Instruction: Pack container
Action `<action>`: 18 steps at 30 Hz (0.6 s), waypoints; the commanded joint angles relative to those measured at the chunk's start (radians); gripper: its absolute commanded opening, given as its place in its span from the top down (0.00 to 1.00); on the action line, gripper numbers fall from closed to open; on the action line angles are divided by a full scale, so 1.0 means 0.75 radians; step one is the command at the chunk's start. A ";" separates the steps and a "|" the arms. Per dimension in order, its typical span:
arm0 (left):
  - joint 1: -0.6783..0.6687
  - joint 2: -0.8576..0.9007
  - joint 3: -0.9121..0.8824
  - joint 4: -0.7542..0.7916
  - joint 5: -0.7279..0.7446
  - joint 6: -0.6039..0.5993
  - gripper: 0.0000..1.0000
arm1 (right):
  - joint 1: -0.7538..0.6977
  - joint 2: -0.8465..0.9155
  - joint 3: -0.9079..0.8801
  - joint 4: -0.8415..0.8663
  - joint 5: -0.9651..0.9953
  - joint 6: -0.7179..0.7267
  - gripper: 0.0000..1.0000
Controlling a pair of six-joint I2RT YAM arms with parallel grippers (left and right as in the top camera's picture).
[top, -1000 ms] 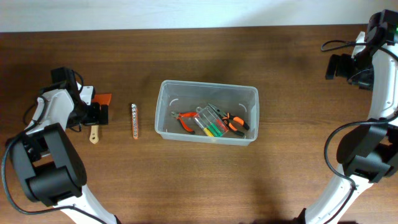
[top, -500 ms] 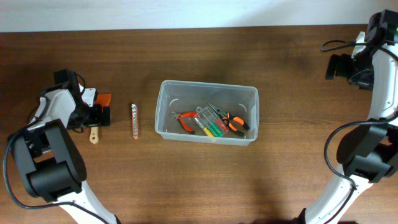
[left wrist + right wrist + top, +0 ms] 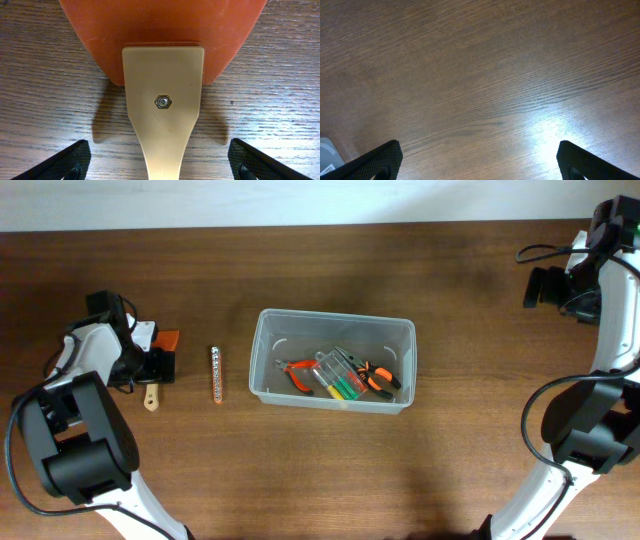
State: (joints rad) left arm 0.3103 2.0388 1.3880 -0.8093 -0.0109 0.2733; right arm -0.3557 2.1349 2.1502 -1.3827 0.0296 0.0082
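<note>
Both open, left hand (image 3: 166, 161) and right hand (image 3: 480, 162) flank the container (image 3: 262, 365), each well apart

No legible text, label, brand or number in any view. Detail on the small strip (image 3: 216, 374) beside the container (image 3: 335, 316) is too small to read.
</note>
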 commanded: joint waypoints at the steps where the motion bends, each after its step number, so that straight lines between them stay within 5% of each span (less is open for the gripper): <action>1: -0.004 0.014 0.018 0.003 0.020 0.017 0.17 | 0.002 -0.001 -0.007 0.000 0.008 0.011 0.01; 18: -0.004 0.014 -0.038 0.023 0.019 0.017 0.17 | 0.002 -0.001 -0.007 0.000 0.008 0.011 0.01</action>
State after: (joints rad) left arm 0.3103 2.0388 1.3708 -0.7956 -0.0109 0.2768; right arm -0.3557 2.1349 2.1502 -1.3827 0.0296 0.0071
